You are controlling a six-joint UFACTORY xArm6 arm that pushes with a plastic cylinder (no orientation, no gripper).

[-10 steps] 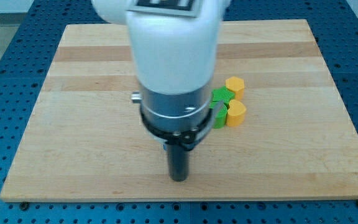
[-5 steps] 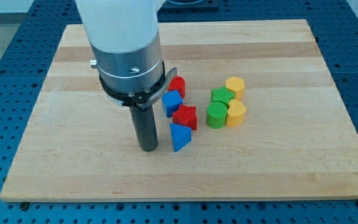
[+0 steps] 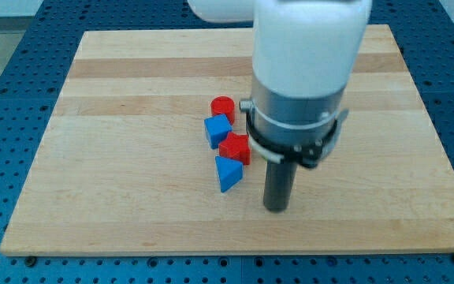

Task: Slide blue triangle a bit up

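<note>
Now my tip (image 3: 277, 209) right of blue triangle (image 3: 227, 173), apart.

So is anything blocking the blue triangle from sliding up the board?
Yes. The red star-like block sits directly above the blue triangle, touching or nearly so. My tip is down to the triangle's right, with bare board between them.

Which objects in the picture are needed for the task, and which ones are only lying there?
Needed for the task:
blue triangle
my tip, below and to the view's right of the triangle, apart from it

Only lying there:
red star-like block
blue block
red cylinder
wooden board
</note>
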